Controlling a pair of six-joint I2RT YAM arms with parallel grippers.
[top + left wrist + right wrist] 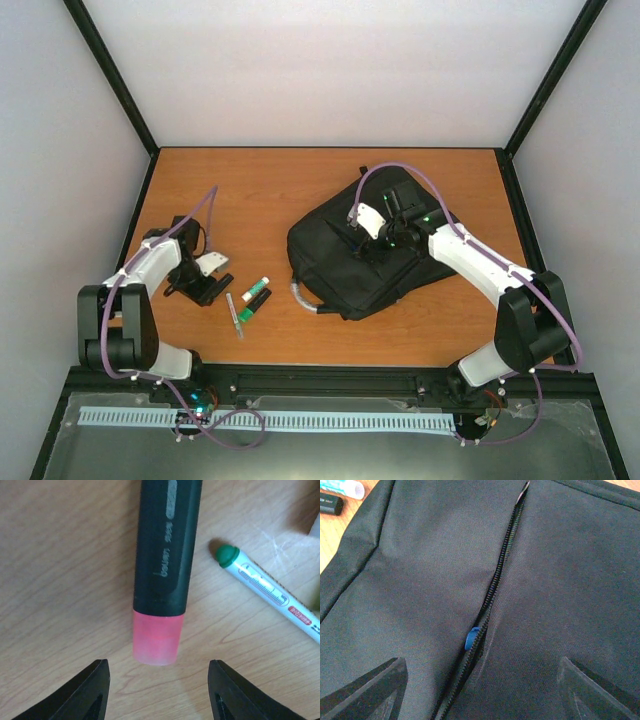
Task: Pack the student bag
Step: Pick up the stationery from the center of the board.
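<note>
- The student bag lies flat on the right half of the wooden surface; its zipper gapes slightly, with a blue bit showing inside.
- The right arm reaches in from the near right with its wrist bent down, and the right pincer hangs released over the zipper.
- The left arm is folded at the elbow. The left pincer is released just short of a pink-capped black highlighter, with a green-capped marker nearby.
</note>
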